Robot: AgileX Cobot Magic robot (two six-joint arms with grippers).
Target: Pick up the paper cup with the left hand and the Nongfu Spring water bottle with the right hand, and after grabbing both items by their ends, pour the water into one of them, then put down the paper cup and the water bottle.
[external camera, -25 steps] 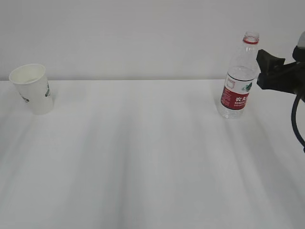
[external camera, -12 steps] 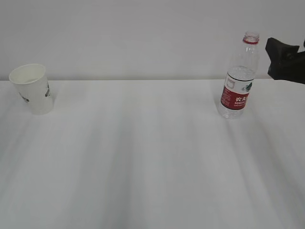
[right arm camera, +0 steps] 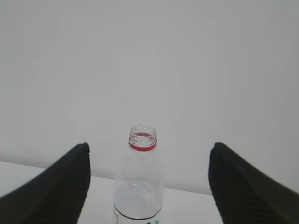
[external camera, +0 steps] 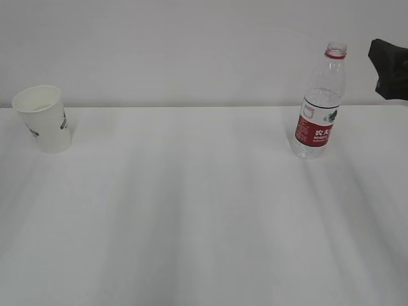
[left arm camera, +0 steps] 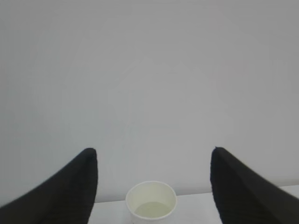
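Right tool (external camera: 390, 69) has pulled back from the bottle (external camera: 319, 105) to the frame's right edge, wide open, holding nothing. Bottle stands upright at right on the desk (external camera: 191, 210). Cup (external camera: 43, 118) upright at far left. Left tool (left arm camera: 153, 186) wide open, empty, cup in front of it.

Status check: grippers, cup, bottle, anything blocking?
Left gripper open, empty, cup ahead. Right gripper open, empty, off the bottle. Both upright on the table, far apart. Nothing between them.
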